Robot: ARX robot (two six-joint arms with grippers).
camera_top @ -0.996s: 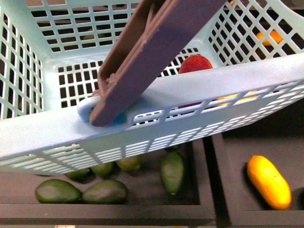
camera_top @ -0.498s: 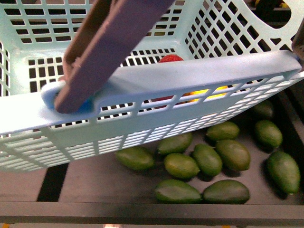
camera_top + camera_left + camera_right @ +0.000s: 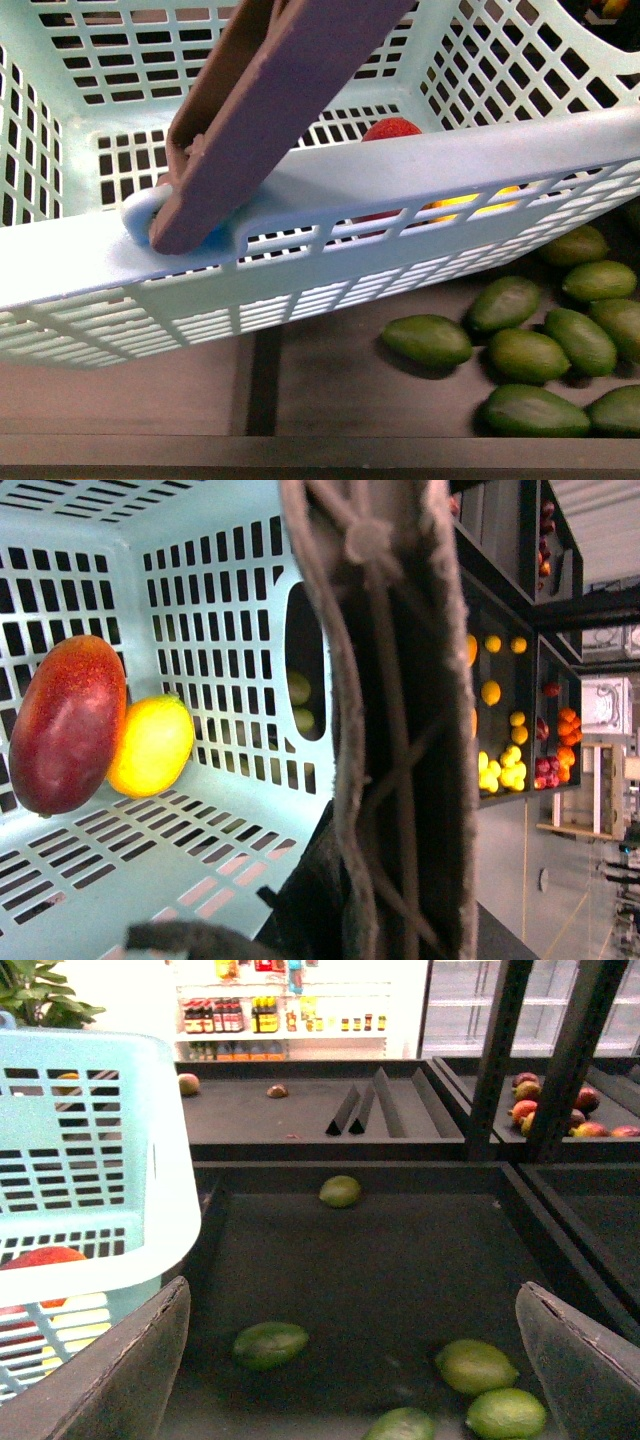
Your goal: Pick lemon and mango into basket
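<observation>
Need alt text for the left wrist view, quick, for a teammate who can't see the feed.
Inside the teal basket, a red mango and a yellow lemon lie touching against its slotted walls. A brown basket handle crosses the foreground; shelves of distant fruit show beyond.

Two broad, dark grey gripper fingers (image 3: pixel 125 1380) with rounded tips and matte, faintly textured faces in the right wrist view; dark, frayed-edged fabric-like finger (image 3: pixel 340 900) low in the left wrist view.

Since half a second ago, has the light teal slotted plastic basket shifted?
Yes. The basket shifted left in the front view against the green avocados, though its brown handle hinge sits further right.
</observation>
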